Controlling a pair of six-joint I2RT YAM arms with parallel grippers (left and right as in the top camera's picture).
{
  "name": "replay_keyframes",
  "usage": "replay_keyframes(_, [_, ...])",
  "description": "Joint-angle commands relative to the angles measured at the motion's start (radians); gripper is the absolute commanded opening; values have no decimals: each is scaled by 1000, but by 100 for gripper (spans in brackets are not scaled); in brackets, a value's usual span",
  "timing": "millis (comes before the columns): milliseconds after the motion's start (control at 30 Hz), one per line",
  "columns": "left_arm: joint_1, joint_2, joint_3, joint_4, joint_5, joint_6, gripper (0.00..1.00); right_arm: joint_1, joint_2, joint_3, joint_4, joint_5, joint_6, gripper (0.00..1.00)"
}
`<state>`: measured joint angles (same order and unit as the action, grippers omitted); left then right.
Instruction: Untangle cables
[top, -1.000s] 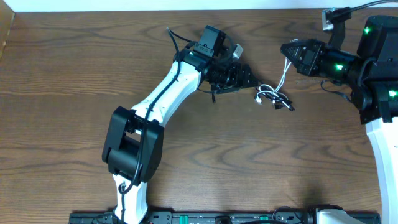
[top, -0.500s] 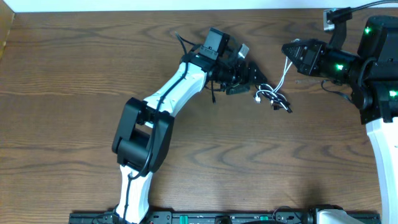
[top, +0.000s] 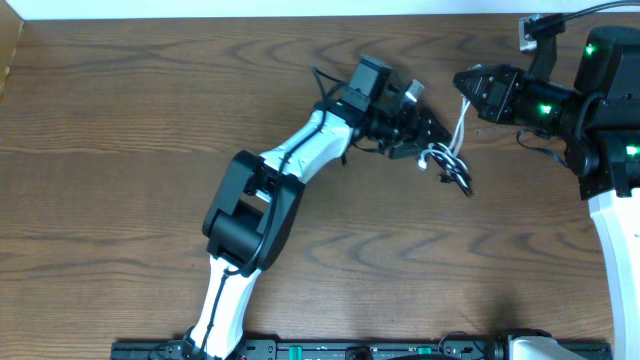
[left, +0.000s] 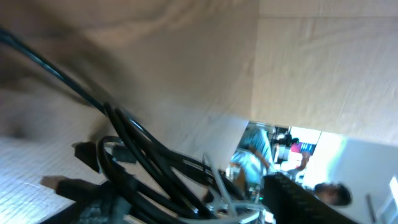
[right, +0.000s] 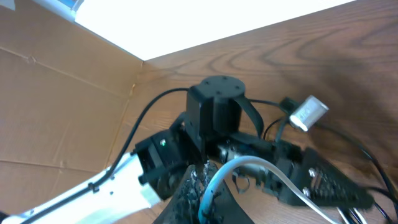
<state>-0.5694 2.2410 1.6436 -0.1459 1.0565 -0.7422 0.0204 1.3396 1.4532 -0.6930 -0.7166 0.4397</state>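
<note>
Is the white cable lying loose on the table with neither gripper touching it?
No, the white cable runs up from the tangle into the right gripper fingers in the overhead view.

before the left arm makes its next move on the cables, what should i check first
1. Hold on the white cable: ok, it runs up from the knot into the right gripper, between the gripper's fingers in the right wrist view.
2. Reach of the left gripper: ok, its tip sits right beside the knot.
3. Hold on the black cable: cannot tell, the left wrist view is blurred and shows no clear grip.
4. Cables separated: not ok, black and white meet in that one knot.
5. Gap between the two grippers: ok, visible overhead, but narrow.
</note>
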Motion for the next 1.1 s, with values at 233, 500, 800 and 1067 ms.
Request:
replay_keyframes(233, [-8, 11, -3, 7, -3, 4, 8, -34, -18, 20, -15, 1, -26, 1])
replay_keyframes(500, [73, 11, -3, 6, 63, 8, 7, -193, -18, 20, -113, 37, -49, 1])
replay_keyframes(800, [210, -28, -3, -60, 95, 58, 8, -286, -10, 18, -314, 650, -51, 1])
replay_keyframes(1067, [290, -174, -3, -343, -134, 246, 7, -338, 97, 18, -373, 829, -52, 1])
